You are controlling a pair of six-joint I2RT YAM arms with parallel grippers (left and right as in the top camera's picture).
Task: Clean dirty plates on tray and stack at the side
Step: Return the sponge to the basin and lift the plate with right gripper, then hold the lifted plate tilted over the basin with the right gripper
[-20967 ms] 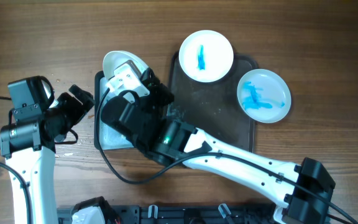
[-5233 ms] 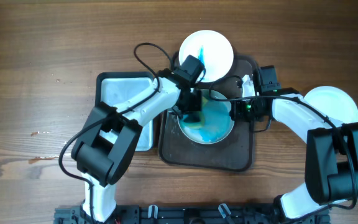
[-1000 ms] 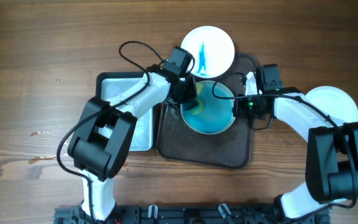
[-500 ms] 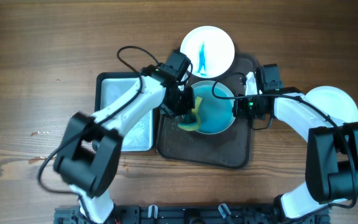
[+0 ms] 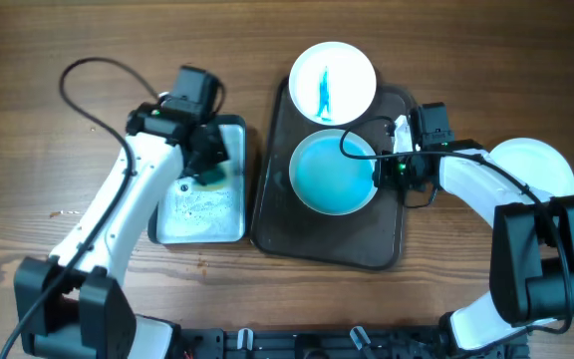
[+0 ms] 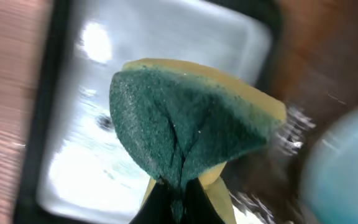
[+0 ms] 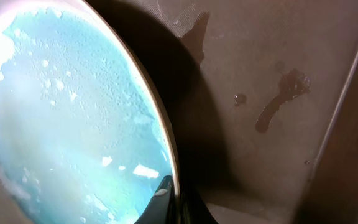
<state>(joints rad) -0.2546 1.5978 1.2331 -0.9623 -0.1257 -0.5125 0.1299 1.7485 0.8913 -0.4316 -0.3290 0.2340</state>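
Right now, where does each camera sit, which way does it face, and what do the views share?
Overhead: above the table, facing straight down at the dark tray and metal pan; the left arm and right arm show.
Left wrist: on the left arm, facing down at the sponge over the metal pan; the left claw pinches it.
Right wrist: on the right arm, facing the blue plate on the dark tray; the right claw grips its rim.
Shared: all three catch the blue plate.

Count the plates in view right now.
3. A blue-streaked plate at the tray's far end; a blue-smeared plate at tray centre, its rim in the right gripper; a white plate off the tray at right, partly hidden. More could lie stacked under it.
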